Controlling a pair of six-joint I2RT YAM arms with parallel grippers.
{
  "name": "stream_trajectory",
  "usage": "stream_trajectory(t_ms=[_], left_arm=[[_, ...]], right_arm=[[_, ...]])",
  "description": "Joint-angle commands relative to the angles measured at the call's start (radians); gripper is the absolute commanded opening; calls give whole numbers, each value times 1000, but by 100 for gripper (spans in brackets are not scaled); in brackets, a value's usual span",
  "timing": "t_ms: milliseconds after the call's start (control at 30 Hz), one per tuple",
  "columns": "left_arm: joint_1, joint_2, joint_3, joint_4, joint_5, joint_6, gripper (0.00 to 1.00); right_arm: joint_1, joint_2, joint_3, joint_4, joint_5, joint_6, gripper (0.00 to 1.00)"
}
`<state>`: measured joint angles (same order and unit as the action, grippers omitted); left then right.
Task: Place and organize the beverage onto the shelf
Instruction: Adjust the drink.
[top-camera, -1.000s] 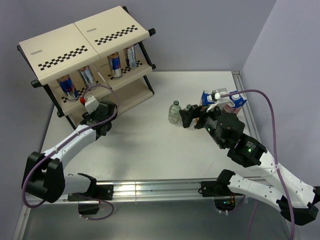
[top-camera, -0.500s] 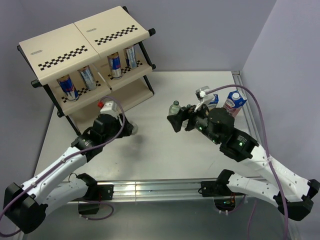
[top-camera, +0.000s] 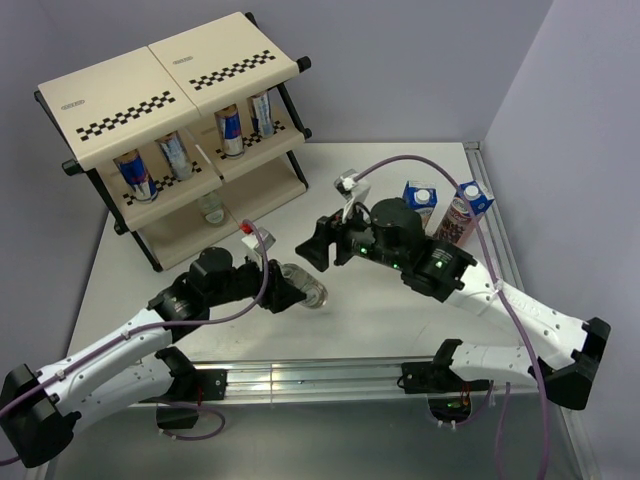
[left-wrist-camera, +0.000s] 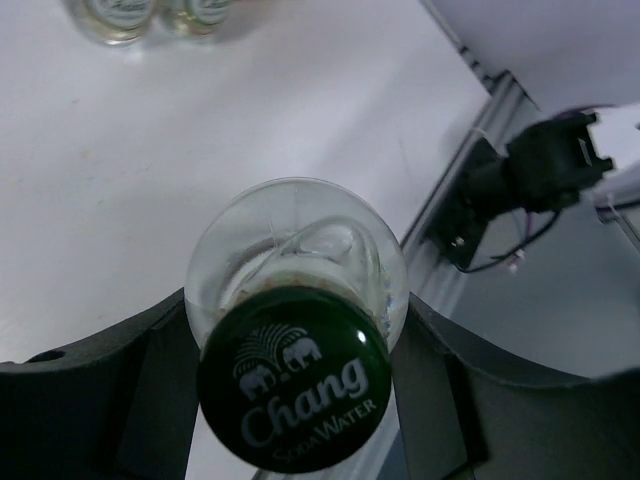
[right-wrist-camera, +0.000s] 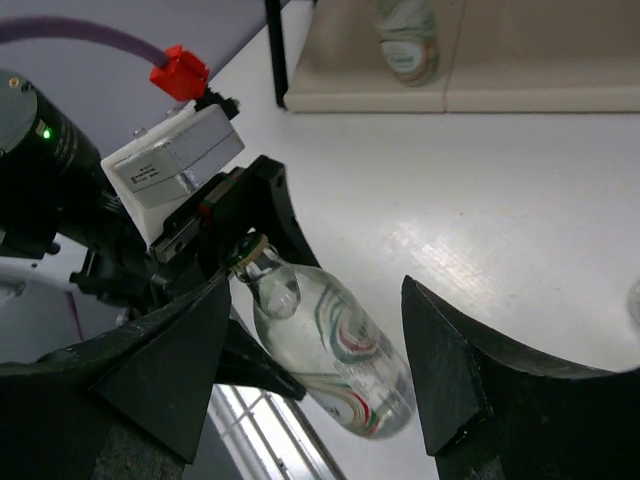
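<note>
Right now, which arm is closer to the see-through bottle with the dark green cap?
Left. The left end effector grips the clear glass bottle with the dark green cap near its neck; the right end effector hangs open just beyond it.

Left arm (top-camera: 105, 350), right arm (top-camera: 525, 312): white links, black joints. Left pincer (top-camera: 283, 294), right pincer (top-camera: 312, 250): matte black. Purple cable (top-camera: 410, 159) on each; red connector (top-camera: 247, 229) at left wrist.

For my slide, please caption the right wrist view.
Left end effector holds a clear bottle before the open right end effector.
</note>
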<state>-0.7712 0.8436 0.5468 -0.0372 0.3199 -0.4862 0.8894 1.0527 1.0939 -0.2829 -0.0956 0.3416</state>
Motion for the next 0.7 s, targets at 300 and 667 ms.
stream_trajectory(t_ms=[300, 667], left_arm=[[-48, -31, 74, 246, 258, 63, 0], [-53, -35, 84, 224, 222, 72, 0]], right_arm=[[149, 145, 104, 4, -75, -49, 70], [195, 216, 115, -39, -79, -92, 57]])
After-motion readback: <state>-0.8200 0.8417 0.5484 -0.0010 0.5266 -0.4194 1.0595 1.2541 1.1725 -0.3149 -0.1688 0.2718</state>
